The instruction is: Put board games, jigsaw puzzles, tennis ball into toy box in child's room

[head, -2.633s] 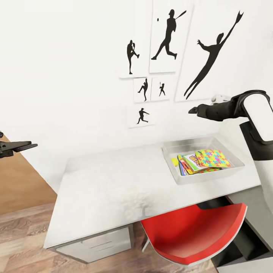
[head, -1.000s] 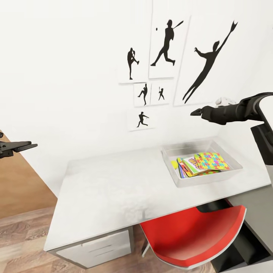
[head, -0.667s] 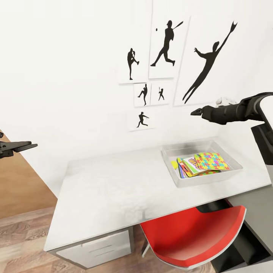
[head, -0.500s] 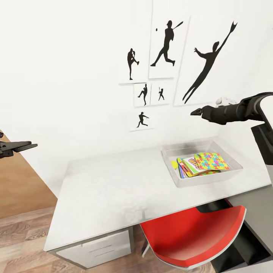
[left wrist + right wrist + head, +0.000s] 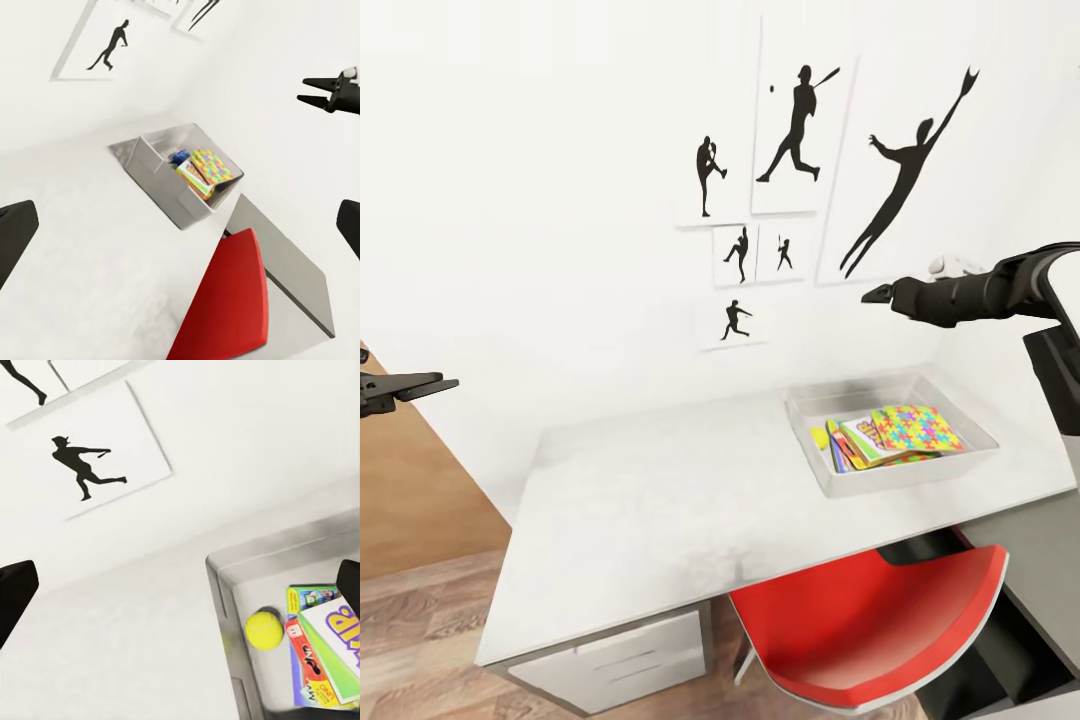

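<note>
The toy box [image 5: 893,436] stands at the right end of the bench [image 5: 660,500], close to the wall. It lies below and slightly ahead of the right gripper [image 5: 880,293], which hangs well above it. The left gripper [image 5: 422,385] is far off to the left, beyond the bench edge, so the right arm is much the nearer.

The box's long axis runs along the bench length. Inside, a jigsaw puzzle [image 5: 916,427] rests on top of tilted board games [image 5: 852,440]. In the right wrist view, the tennis ball [image 5: 264,631] sits in the box next to the game boxes [image 5: 322,649].

Both grippers are empty. In each wrist view the dark finger tips sit at opposite picture edges, so the jaws are spread wide.

Judgement: the visible bench top carries no loose toy; any remaining work likely lies elsewhere.
</note>
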